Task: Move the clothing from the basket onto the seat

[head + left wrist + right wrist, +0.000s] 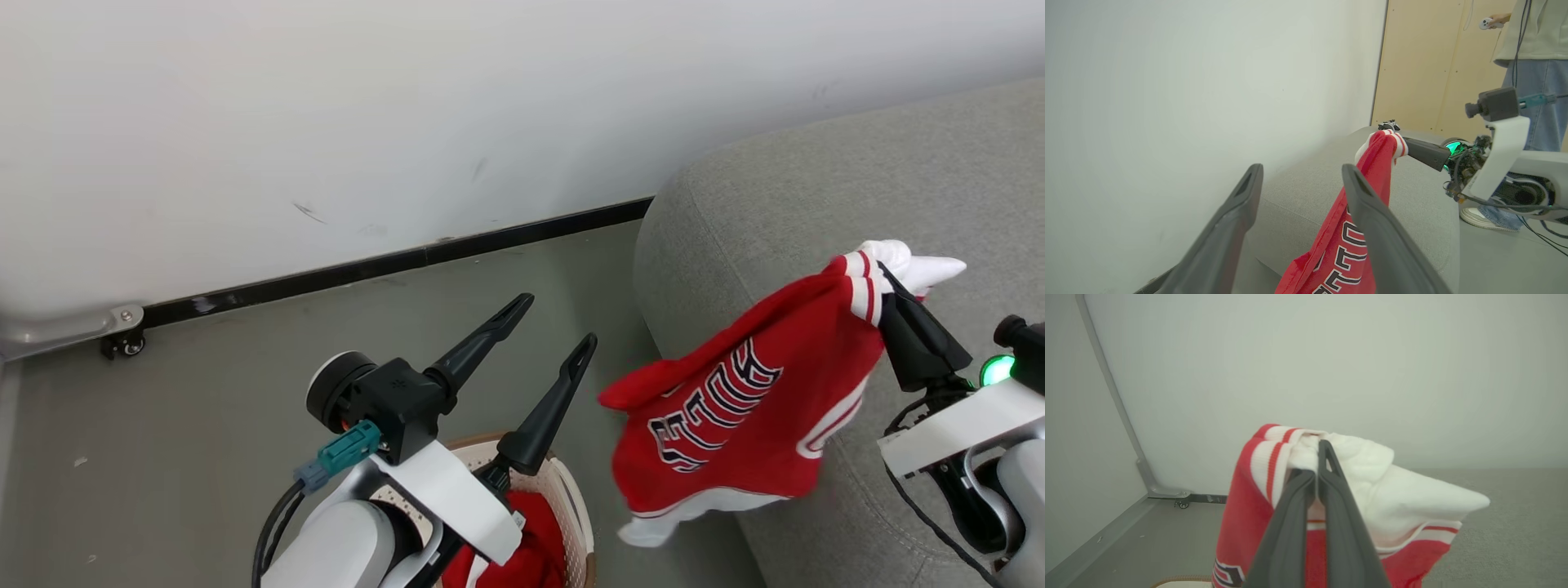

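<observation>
**Red jersey (735, 408) held at the seat's edge, one garment left in the basket**

Grey floor (163, 425) met a pale wall (326, 98) at the left of the head view. At lower centre, the left gripper (555, 320) hovered with its fingers spread and empty above the basket (565, 482), apparently placed for the next reach. A second red garment (535, 535) lay inside the basket. Right of centre, the lettered jersey hung clear of the basket, beside the rounded side of the grey seat (857, 180); whether cloth touched upholstery could not be told. At the right edge, the right gripper (886, 286) had its fingers pressed together on the jersey's striped white trim. It held the trim high, likely so the cloth could pass over the seat's edge. In the left wrist view, a person (1531, 49) stood beyond the seat at upper right, holding a controller (1488, 23).
</observation>
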{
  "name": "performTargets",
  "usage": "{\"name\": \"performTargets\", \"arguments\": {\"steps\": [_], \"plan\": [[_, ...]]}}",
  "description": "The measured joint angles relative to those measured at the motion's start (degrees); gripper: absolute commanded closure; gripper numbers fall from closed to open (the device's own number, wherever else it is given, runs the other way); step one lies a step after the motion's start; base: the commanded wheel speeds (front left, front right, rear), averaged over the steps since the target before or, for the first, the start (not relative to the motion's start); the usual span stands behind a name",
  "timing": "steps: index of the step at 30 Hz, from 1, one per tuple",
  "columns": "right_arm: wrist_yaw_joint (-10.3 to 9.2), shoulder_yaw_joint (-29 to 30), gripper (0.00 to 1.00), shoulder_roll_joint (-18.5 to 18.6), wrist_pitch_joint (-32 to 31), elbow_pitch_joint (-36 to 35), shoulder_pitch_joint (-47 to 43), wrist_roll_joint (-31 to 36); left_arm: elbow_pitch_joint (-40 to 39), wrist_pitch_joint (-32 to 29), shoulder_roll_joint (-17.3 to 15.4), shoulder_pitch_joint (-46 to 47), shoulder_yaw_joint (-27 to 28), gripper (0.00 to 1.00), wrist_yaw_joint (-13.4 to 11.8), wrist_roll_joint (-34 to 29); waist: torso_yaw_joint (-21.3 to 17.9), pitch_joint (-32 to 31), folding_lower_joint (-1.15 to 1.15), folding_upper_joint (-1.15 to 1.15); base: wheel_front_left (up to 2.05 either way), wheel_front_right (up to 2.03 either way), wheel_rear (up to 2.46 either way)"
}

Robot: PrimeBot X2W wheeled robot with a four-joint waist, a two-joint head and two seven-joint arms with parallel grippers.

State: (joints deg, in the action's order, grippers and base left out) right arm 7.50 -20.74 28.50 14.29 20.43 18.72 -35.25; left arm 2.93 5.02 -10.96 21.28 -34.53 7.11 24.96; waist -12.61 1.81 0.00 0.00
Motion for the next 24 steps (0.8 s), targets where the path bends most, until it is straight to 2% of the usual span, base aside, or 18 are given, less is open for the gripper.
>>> {"name": "performTargets", "arguments": {"steps": [10,16,20,24], "plan": [[-0.01,3.4,1.00,-2.0,0.0,-1.4,-4.1,1.2,-1.3,0.0,-1.1,0.0,-0.5,0.00,0.0,0.7,-3.1,0.0,0.00,0.00,0.00,0.00,0.00],[-0.01,3.2,1.00,-3.2,0.0,-1.5,-4.5,2.2,-1.9,-0.3,-1.6,0.0,-0.4,0.00,0.0,0.7,-4.6,0.4,0.00,0.00,0.00,0.00,0.00],[0.00,1.4,1.00,-3.3,0.0,-1.0,-3.4,2.7,-2.5,-0.5,-2.1,-0.1,-0.2,0.00,0.0,0.7,-5.2,0.9,0.00,0.00,0.00,0.00,0.00],[0.00,1.1,1.00,-2.8,0.0,-0.4,1.7,2.6,-3.1,-0.9,-2.9,-0.1,0.3,0.00,0.0,0.7,-5.5,1.5,0.00,0.00,0.00,0.00,0.00]]}}
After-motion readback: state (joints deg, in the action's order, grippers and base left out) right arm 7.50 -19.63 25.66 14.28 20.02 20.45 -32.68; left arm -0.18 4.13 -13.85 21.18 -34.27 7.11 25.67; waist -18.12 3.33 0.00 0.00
